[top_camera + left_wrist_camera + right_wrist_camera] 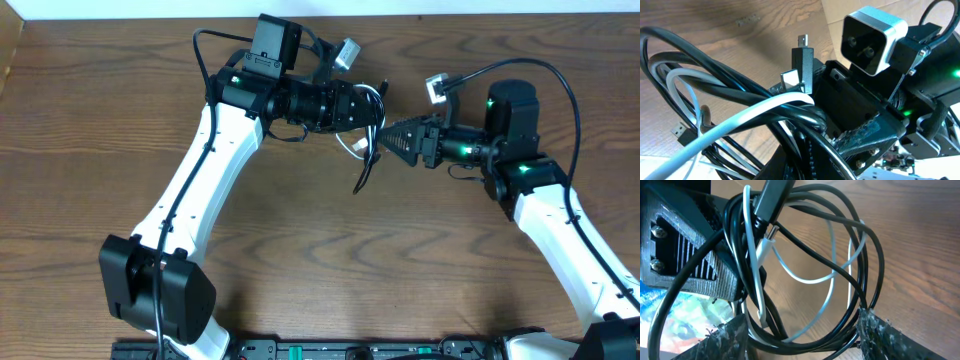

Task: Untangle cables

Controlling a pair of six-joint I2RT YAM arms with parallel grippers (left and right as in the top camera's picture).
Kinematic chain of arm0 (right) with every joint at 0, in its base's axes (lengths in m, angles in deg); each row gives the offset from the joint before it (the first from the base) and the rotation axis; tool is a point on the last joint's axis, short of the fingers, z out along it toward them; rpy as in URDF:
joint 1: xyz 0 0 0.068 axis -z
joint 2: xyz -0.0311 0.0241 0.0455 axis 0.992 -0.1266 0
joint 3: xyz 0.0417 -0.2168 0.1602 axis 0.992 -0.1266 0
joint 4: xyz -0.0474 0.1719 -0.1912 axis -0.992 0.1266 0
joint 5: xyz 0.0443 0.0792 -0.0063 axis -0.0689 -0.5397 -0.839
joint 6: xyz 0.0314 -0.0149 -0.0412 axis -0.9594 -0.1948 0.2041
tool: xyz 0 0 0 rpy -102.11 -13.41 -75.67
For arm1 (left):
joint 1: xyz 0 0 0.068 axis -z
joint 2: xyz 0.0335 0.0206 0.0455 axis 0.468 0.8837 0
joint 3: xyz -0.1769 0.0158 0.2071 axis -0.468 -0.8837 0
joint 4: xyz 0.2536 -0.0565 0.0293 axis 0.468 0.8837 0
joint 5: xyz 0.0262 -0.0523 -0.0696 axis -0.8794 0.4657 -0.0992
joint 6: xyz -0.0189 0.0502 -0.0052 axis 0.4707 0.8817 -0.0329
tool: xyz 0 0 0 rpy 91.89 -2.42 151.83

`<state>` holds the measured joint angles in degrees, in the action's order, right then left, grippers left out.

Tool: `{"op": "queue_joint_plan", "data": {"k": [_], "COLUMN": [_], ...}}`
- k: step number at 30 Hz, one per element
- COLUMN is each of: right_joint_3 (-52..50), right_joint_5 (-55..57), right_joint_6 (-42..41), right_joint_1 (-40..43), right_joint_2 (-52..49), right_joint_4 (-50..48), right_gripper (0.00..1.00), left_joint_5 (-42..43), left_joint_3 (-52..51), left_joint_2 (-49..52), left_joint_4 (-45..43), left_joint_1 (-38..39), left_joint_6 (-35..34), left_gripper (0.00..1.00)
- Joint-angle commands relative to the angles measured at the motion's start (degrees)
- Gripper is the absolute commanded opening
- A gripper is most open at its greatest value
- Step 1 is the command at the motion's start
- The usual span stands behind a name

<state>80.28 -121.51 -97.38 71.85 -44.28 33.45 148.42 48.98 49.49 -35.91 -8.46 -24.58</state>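
- The left tool (370, 114) is clenched on the cables (795, 119). It holds the bundle up near the table's (300, 260) 12 o'clock edge.
- The right tool (388, 140) comes in from 3 o'clock with its jaws released. Its fingers (880, 336) stand apart, and the lower arcs of the loops hang between them.
- In the overhead view the two tools are almost nose to nose, with the cables in the narrow space between them.
- The bundle is several black loops with a white cord (765, 106) threaded through them. One black tail (362, 178) trails off toward 7 o'clock.
- A black plug (802, 60) sticks up from the knot toward 12 o'clock in the left wrist view.

What could go wrong:
- If the right tool closes where it stands, it would likely take several strands at once. A pull back toward 3 o'clock would then tighten the tangle, not open it.
- Some loops appear to wrap round the left tool's own finger. Tension could cinch them there, and the cables would not come free when it lets go.
- The plug could catch inside a loop as strands slide, which would jam the pull.
- The tools are very close, so a small push toward 9 o'clock risks a knock.
- A hard tug could drag the cables out of the left tool's grip and drop them on the table.
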Motion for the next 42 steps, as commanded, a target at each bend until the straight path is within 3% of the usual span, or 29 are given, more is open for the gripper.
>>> {"op": "queue_joint_plan", "data": {"k": [1, 7, 13, 22, 26, 33, 38, 42], "right_joint_3": [0.07, 0.07, 0.07, 0.07, 0.07, 0.07, 0.07, 0.07], "right_joint_5": [1.55, 2.93, 12.15, 33.64, 37.75, 32.76, 26.75, 22.45], "right_joint_6": [-1.46, -3.26, -5.6, -9.4, -9.29, -6.69, -4.98, -5.05], "right_joint_1": [-0.26, -0.96, -3.28, -4.68, -3.26, 3.15, 8.39, 12.81], "right_joint_2": [0.52, 0.52, 0.52, 0.52, 0.55, 1.6, 4.0, 5.97], "right_joint_4": [-0.83, -2.93, -1.53, 7.45, 10.03, 10.75, 11.1, 12.46], "right_gripper": [0.66, 0.63, 0.57, 0.37, 0.27, 0.01, 0.01, 0.01], "left_joint_5": [2.32, 3.61, 3.74, 5.68, 5.57, -12.81, -28.09, -38.84], "left_joint_3": [0.07, 0.07, 0.07, 0.07, 0.07, 0.04, -0.13, -0.5], "left_joint_2": [-0.22, -0.22, -0.22, -0.22, -0.22, -0.22, -0.22, -0.22], "left_joint_4": [-0.26, -0.26, -0.28, -0.28, 0.04, 10.38, 17.79, 19.78], "left_joint_1": [-0.02, 0.72, 2.58, 2.64, 2.47, 2.45, 2.45, 2.45], "left_joint_6": [-1.84, -2.73, -3.91, -4.74, -1.18, 7.65, 14.45, 14.56], "left_gripper": [0.07, 0.08, 0.07, 0.07, 0.07, 0.07, 0.08, 0.08]}}
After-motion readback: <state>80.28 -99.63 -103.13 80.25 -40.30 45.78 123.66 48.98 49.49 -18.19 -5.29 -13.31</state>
